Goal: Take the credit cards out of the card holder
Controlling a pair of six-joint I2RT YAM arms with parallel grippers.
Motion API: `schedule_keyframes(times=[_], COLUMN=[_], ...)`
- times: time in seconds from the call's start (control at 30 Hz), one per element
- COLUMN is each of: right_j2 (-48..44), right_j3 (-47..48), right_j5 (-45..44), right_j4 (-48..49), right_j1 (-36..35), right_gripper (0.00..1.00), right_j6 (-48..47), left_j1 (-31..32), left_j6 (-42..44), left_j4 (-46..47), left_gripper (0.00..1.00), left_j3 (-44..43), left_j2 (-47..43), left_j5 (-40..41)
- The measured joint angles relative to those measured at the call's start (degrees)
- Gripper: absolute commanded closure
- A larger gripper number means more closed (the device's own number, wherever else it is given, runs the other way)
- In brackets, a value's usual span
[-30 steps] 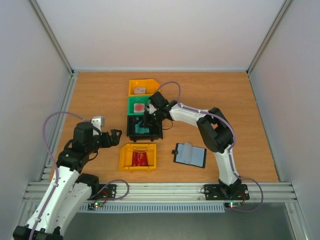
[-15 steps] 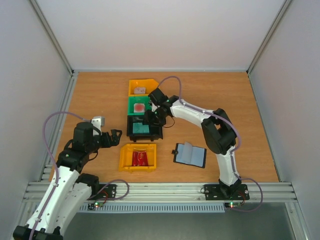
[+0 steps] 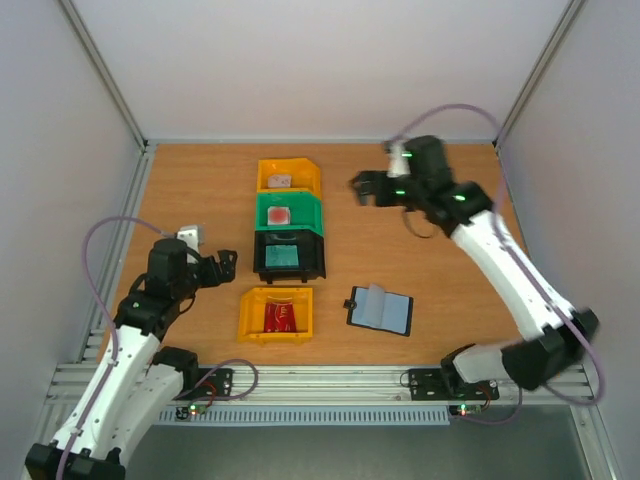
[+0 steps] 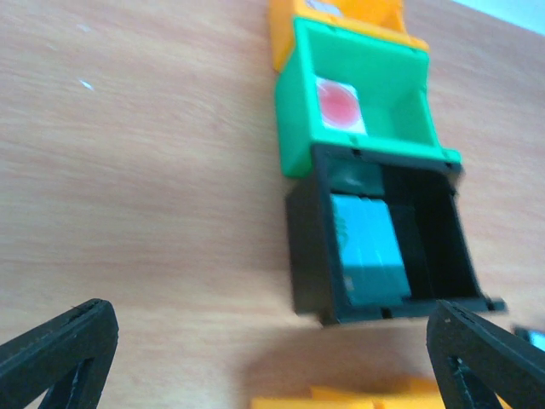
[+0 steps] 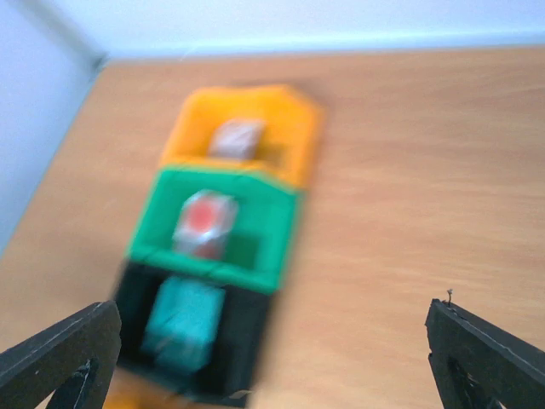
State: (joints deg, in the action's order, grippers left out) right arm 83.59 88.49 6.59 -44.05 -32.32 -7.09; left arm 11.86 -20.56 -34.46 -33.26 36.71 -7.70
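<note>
Your card holder lies open on the table, to the right of the bins and in front of the right arm's base. Its long axis runs left to right across the table, skewed a little so that the right end sits slightly nearer you. The grey-blue pockets face up, one leaf stands raised near the middle, and a small tab sticks out at the left end. Nothing touches it. To its left you have four bins in a line running away from you. The near yellow bin holds a red card whose long axis points away from you. Beyond a small gap, the black bin holds a teal card; in the left wrist view it lies flat on the left half of the bin floor, long axis along the bin's depth. The green bin touches the black one and holds a white card with a red patch. The far yellow bin touches the green one and holds a pale card too small to read. Your left gripper hangs just left of the black bin, its jaws spread wide and holding nothing. Your right gripper hovers to the right of the far bins, well apart from the card holder, jaws spread wide and bare.
</note>
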Motion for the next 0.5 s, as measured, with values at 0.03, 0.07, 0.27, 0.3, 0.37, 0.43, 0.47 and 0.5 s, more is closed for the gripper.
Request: schedule_keyframes(times=[0.03,0.07,0.27,0.3,0.37,0.43,0.47,0.5], right_j2=[-3.69,-7.52,-28.17,-30.12,-31.71,-31.12,-29.77,-28.11], right_j3=[-3.17,-6.95,-33.07,-36.52,-42.01,-47.54,-50.27,-52.98], right_j5=[0.04,-0.28,-3.91,-4.26,-4.68,-4.87,-5.05,-5.18], right_j4=[1.75,3.41,16.00,18.27,22.71,29.40,33.33,37.48], right_j1=[4.09,8.87,28.30,29.83,32.37,34.62,35.43,35.98], right_gripper=[0.02,0.02,0.02,0.02,0.01,0.01,0.02,0.01], right_j6=[-1.14,-2.08,-7.78,-8.68,-9.90,-10.60,-10.88,-11.21], left_j1=[0.00,0.00,-0.33,-0.46,-0.76,-1.31,-1.55,-1.70], left_j6=[-0.17,-0.28,3.58,5.53,8.81,12.20,13.73,15.06], left_j4=[0.68,1.79,18.69,23.23,30.38,36.89,39.93,42.71], left_gripper=[0.01,0.01,0.01,0.01,0.01,0.01,0.01,0.01], left_j3=[-0.24,-0.76,4.39,6.91,10.75,13.07,13.75,14.36], left_j2=[0.59,1.75,4.11,4.59,6.75,11.30,14.29,17.22], left_j5=[1.53,4.61,19.69,21.97,24.92,25.44,24.98,24.26])
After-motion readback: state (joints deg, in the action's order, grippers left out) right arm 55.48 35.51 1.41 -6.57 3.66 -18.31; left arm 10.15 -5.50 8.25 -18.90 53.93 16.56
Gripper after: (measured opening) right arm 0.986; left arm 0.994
